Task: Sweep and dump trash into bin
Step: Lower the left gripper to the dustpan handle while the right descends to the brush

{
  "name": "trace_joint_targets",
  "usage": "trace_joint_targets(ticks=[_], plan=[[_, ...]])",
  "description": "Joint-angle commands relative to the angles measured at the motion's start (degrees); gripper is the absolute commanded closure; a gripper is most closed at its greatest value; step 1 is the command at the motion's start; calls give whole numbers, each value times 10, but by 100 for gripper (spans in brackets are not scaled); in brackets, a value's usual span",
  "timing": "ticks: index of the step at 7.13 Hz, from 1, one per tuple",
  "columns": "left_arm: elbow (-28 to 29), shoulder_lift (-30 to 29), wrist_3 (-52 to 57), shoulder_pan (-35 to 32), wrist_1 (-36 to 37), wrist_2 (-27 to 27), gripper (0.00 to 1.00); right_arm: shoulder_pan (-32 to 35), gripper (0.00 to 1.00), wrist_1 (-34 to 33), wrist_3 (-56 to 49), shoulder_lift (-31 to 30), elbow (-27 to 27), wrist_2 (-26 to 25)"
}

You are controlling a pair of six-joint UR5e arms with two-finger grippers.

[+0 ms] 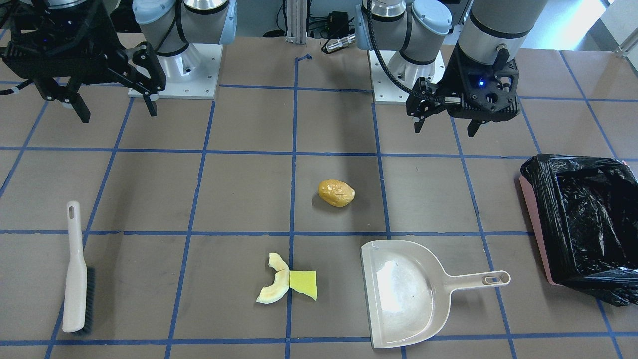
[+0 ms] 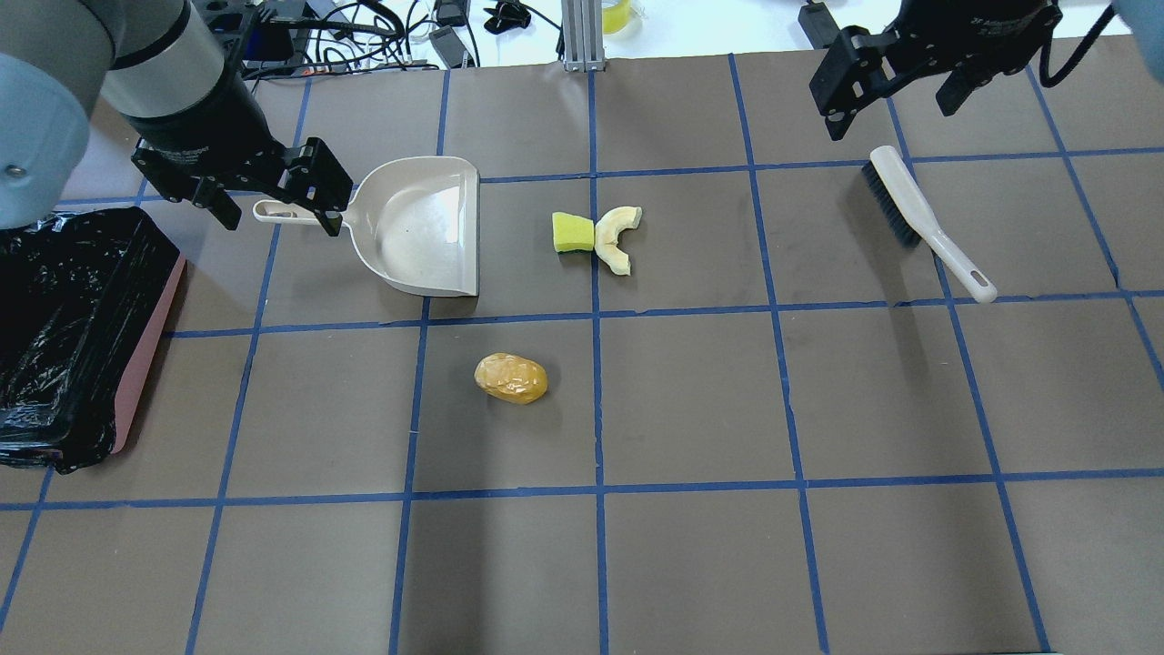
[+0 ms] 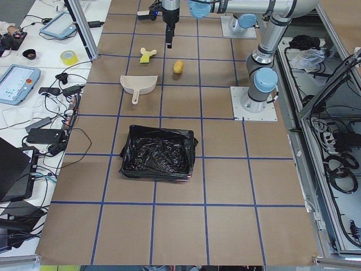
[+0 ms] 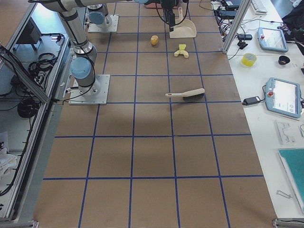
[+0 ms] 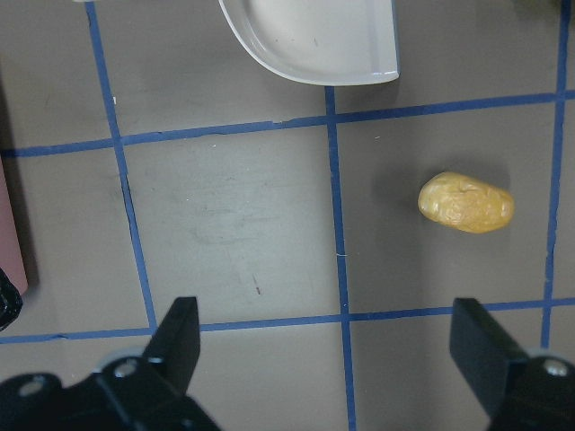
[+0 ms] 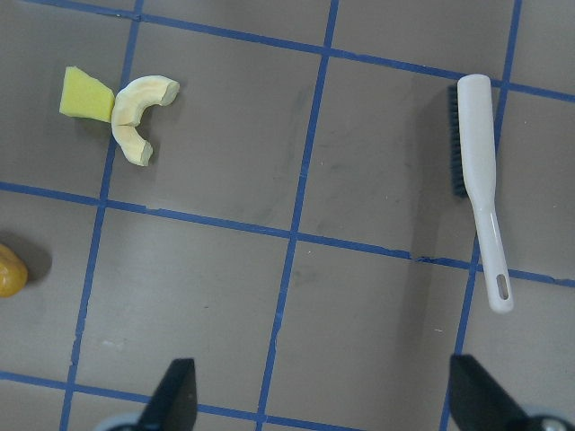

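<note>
The trash lies on the table: a potato-like lump (image 1: 336, 193) (image 2: 511, 378) (image 5: 465, 202), and farther out a pale crescent rind (image 1: 275, 286) (image 2: 618, 238) (image 6: 139, 112) touching a yellow sponge piece (image 1: 303, 283) (image 2: 572, 232) (image 6: 83, 92). The pink bin (image 1: 537, 234) (image 2: 145, 355) with its black bag stands at the table's end on my left. My left gripper (image 1: 445, 129) (image 2: 277, 218) (image 5: 328, 346) is open and empty, raised high over bare table. My right gripper (image 1: 118, 114) (image 2: 891, 114) (image 6: 323, 395) is open and empty, raised high over bare table.
A beige dustpan (image 1: 403, 294) (image 2: 427, 227) (image 5: 314, 36) lies between the bin and the scraps, its mouth toward the sponge and rind. A beige brush (image 1: 76, 279) (image 2: 918, 218) (image 6: 481, 180) lies on my right side. Blue tape marks a grid on the brown table.
</note>
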Motion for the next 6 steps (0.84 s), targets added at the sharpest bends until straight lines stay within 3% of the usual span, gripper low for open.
trace_joint_targets(ticks=[1, 4, 5, 6], plan=[[0, -1, 1, 0, 0, -1, 0, 0, 0, -1, 2, 0, 20, 0], [12, -3, -4, 11, -4, -1, 0, -11, 0, -4, -27, 26, 44, -3], [11, -18, -12, 41, -1, -1, 0, -29, 0, -6, -67, 58, 45, -3], [5, -24, -96, 71, 12, 0, 0, -53, 0, -28, -99, 81, 46, -5]])
